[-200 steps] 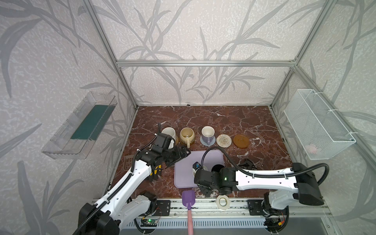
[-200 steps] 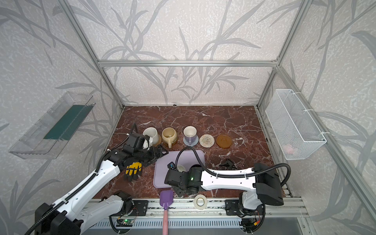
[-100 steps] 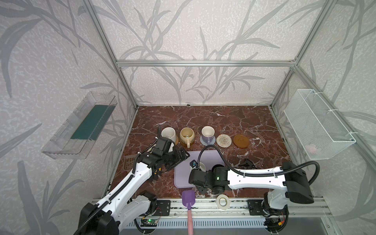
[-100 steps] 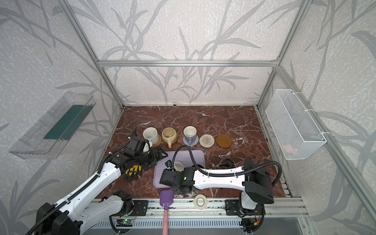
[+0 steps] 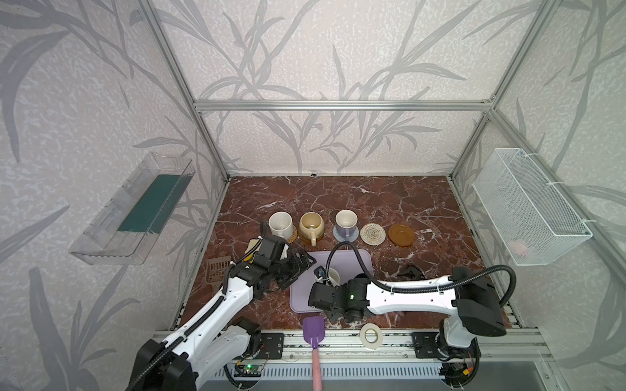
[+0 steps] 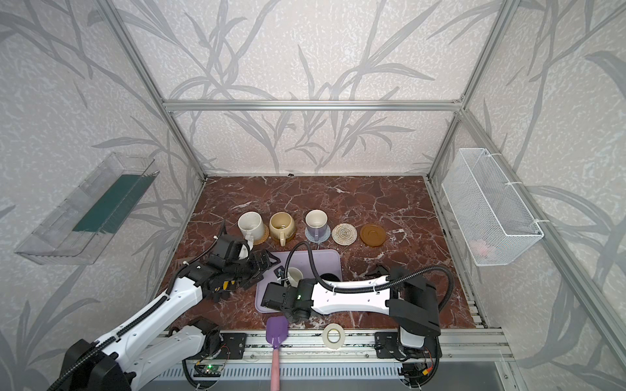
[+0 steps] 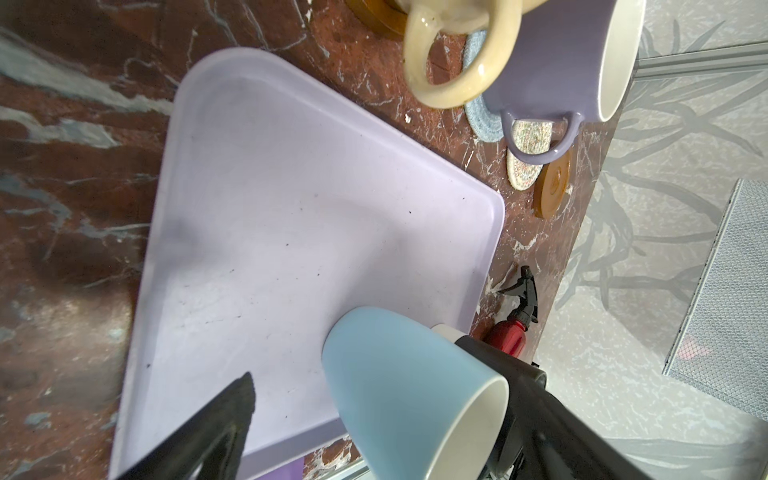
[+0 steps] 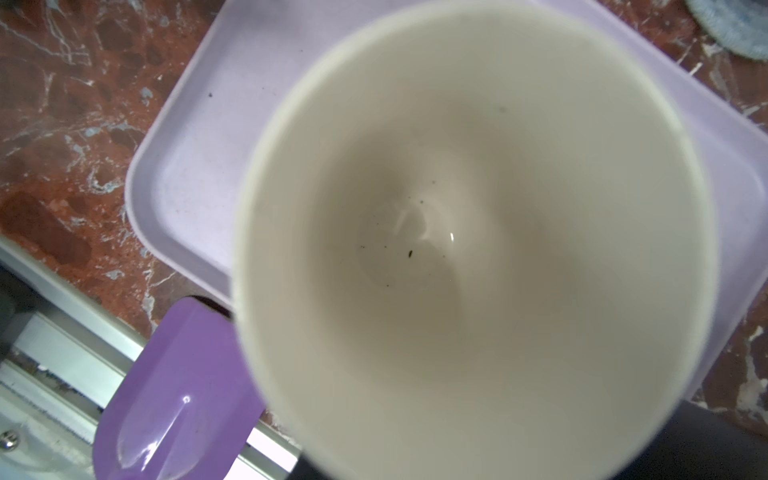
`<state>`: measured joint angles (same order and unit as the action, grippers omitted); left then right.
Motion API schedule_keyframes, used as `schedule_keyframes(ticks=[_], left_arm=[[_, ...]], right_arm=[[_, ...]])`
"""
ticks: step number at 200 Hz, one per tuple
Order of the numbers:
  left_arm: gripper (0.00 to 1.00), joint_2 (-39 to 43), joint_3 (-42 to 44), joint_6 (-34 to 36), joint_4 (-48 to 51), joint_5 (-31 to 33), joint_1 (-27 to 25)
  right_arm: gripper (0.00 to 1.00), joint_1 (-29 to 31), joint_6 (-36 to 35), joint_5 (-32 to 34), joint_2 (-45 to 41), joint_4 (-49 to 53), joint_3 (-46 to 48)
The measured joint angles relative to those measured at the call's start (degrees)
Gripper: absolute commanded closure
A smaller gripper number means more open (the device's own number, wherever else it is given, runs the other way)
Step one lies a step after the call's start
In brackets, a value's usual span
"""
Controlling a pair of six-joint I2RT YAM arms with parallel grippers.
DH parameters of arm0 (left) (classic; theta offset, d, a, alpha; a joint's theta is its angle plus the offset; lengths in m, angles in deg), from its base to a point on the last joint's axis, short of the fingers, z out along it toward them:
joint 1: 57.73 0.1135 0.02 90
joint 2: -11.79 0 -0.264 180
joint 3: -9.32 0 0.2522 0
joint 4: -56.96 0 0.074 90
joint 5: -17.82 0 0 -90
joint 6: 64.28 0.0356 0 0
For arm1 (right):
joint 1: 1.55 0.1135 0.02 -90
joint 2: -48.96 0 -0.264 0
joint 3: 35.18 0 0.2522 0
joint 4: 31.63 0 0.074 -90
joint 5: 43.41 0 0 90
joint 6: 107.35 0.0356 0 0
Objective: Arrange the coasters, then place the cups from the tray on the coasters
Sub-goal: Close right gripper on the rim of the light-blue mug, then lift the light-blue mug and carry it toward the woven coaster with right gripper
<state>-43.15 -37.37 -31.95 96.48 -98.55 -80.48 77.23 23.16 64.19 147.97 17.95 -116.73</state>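
Note:
In both top views the white cup (image 5: 280, 224) (image 6: 250, 224), cream-yellow cup (image 5: 311, 224) and lilac cup (image 5: 345, 220) (image 7: 557, 62) each stand on a coaster in a row. The beige coaster (image 5: 372, 233) (image 7: 523, 174) and an amber coaster (image 5: 401, 234) (image 7: 552, 191) are bare. The light blue cup (image 5: 333, 276) (image 7: 407, 395) (image 8: 457, 228) and black cup (image 6: 330, 277) are on the lilac tray (image 5: 359, 267) (image 7: 311, 208). My right gripper (image 5: 325, 279) (image 6: 284, 276) is closing on the blue cup's wall. The left gripper (image 5: 302, 265) is open beside it, one finger (image 7: 232, 415) over the tray.
A purple spatula (image 5: 313, 330) (image 8: 178, 395) and a white tape ring (image 5: 371, 335) lie at the front edge. A red spray bottle (image 7: 509, 336) lies right of the tray, a brown scoop (image 5: 215, 272) at the left wall. A wire basket (image 5: 528, 210) hangs on the right wall.
My right arm slid left along the tray's front and its jaws narrowed onto the light blue cup. The left gripper sank a little near the tray's left edge, still open.

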Motion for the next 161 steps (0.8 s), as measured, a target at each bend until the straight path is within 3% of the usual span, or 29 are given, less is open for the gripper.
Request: schedule_keyframes(ticks=[64,86,107,161], left_arm=[[0.01,-0.61,0.0,0.35,-0.83,-0.07,0.11],[0.01,-0.83,-0.24,1.49,0.22,0.26,0.31],[0.01,-0.66,-1.03,2.58,1.62,1.38,0.33],[0.01,-0.48,-5.64,5.42,5.53,3.56,0.55]], right_arm=[[0.72,-1.38,0.28,-1.22,1.01,-0.72,0.0],[0.78,-1.66,0.48,-1.49,1.57,-0.7,0.0],[1.0,-1.73,0.24,-1.62,1.57,-1.01,0.0],[1.0,-1.81,0.9,-1.46,0.0,-2.32,1.57]])
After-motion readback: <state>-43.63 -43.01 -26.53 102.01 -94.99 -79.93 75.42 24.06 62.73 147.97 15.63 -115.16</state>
